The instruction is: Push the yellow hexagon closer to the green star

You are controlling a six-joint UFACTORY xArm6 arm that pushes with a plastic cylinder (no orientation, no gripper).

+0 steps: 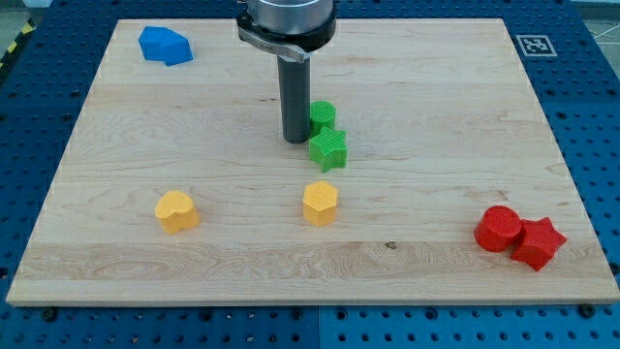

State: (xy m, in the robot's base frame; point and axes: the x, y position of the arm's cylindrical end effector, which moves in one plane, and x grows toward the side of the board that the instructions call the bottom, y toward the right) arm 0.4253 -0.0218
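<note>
Your tip (295, 141) sits just left of the green star (328, 149) and the green cylinder (322, 113), near the middle of the bench (436, 116), slightly toward its top edge. There is no hand on this rig, only a bare rod. The yellow hexagon (320, 204) lies a little below the star, toward the bottom edge.

Watch that the rod does not brush the green star while you swing round; that would knock the target away. An off-centre push could also send the hexagon skidding past.

You have two yellow blocks, counting the yellow block (176, 210) toward the bottom-left corner, two green, two red (red cylinder (499, 229), red star (539, 242)) and two blue blocks (164, 45).
</note>
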